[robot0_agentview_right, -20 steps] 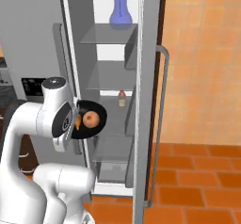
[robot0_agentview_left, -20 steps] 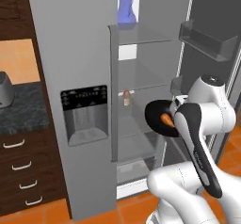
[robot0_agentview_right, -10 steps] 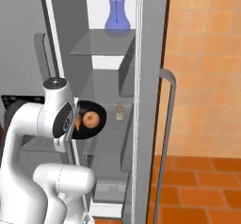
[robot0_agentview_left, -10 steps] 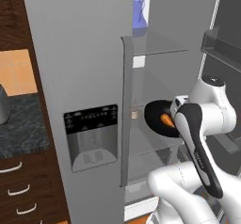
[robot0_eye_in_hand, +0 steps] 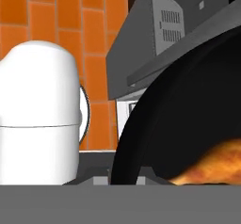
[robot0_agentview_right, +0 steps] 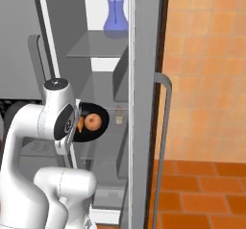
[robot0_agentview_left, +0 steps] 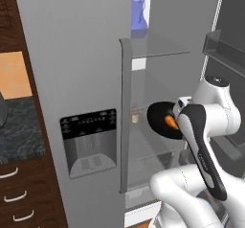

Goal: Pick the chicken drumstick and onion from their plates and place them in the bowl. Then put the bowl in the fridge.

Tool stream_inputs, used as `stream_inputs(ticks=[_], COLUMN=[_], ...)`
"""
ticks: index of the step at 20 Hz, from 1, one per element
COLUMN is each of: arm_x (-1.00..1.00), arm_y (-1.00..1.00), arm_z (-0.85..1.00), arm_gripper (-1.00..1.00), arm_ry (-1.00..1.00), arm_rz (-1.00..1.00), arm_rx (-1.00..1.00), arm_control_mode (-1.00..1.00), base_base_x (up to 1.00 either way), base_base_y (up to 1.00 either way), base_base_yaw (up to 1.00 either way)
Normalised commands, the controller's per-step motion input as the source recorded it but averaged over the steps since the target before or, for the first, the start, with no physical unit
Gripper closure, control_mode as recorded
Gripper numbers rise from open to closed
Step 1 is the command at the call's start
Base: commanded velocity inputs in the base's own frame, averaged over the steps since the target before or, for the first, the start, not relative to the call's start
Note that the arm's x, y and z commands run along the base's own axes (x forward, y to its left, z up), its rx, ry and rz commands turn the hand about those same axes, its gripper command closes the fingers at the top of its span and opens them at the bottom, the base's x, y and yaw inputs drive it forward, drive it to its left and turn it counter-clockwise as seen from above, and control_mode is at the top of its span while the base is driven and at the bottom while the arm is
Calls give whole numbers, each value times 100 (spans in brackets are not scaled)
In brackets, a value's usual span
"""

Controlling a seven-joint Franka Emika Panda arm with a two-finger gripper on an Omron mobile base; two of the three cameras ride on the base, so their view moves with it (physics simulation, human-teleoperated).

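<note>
Bowl (robot0_agentview_right: 91,123), black and already loaded with the onion (robot0_agentview_right: 92,122) and chicken drumstick (robot0_eye_in_hand: 214,164), hangs clenched in the end effector at the open fridge (robot0_agentview_left: 81,69), level with its middle shelf, so only setting it inside looks left.

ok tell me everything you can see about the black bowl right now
The bowl is glossy black, round and shallow, tipped so its open face shows to the base cameras. It is held up in front of the open fridge, level with a middle glass shelf. The onion and the golden-brown chicken drumstick are inside it. The arm's white wrist hides the gripper holding it.
</note>
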Motion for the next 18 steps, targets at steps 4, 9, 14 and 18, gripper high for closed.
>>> stream_inputs(ticks=[4, 9, 14, 18], arm_x=[0, 0, 0, 0], arm_y=[0, 0, 0, 0], arm_z=[0, 0, 0, 0], arm_gripper=[100, 100, 100, 100], arm_ry=[0, 0, 0, 0], arm_rz=[0, 0, 0, 0], arm_rx=[0, 0, 0, 0], arm_control_mode=[100, 100, 100, 100], base_base_x=[30, 27, 22, 24], base_base_y=[-32, -23, -22, -1], base_base_yaw=[1, 1, 0, 0])
